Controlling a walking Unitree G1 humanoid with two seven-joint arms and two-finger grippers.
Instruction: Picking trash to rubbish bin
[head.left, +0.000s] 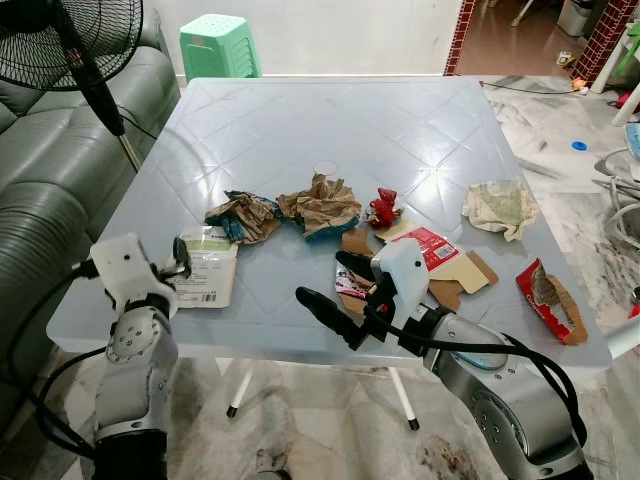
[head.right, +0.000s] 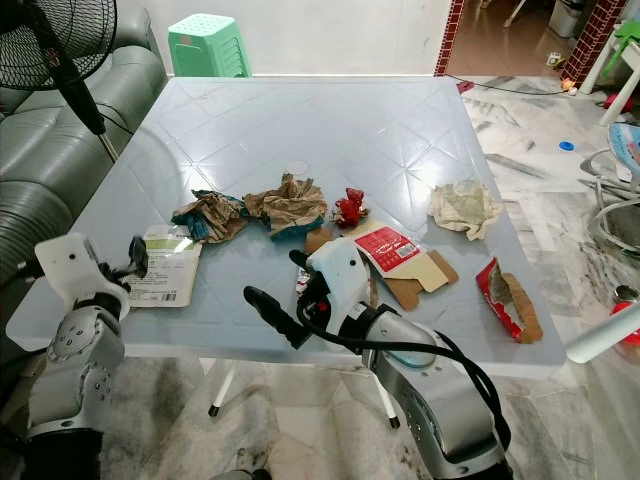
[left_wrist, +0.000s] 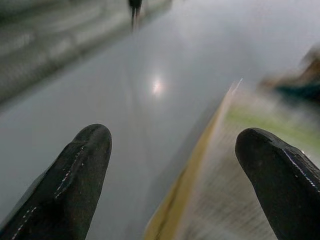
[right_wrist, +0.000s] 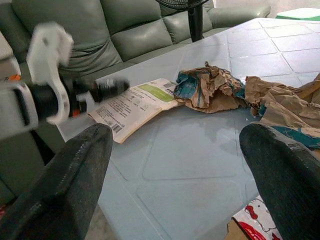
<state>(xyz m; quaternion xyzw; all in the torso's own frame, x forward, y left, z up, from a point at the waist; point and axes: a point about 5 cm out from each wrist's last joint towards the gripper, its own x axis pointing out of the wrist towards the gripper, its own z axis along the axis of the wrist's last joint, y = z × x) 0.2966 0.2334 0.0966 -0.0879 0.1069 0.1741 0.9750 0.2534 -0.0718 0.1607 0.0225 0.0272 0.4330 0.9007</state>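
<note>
Risk lies with the flat packet (head.left: 209, 266) at the table (head.left: 300, 130) edge: thin and flush, it could slide off under a push from the left gripper (head.left: 178, 258), whose fingers stand apart beside it. Right gripper (head.left: 325, 290), also spread, hovers low over the near edge, just before the cardboard (head.left: 440, 262); crumpled paper (head.left: 320, 207) lies mid-table.

Grey table (head.left: 300, 130) with crumpled paper trash (head.left: 320, 207)

Left gripper (head.left: 180, 258) open, right gripper (head.left: 328, 283) open, both raised
</note>
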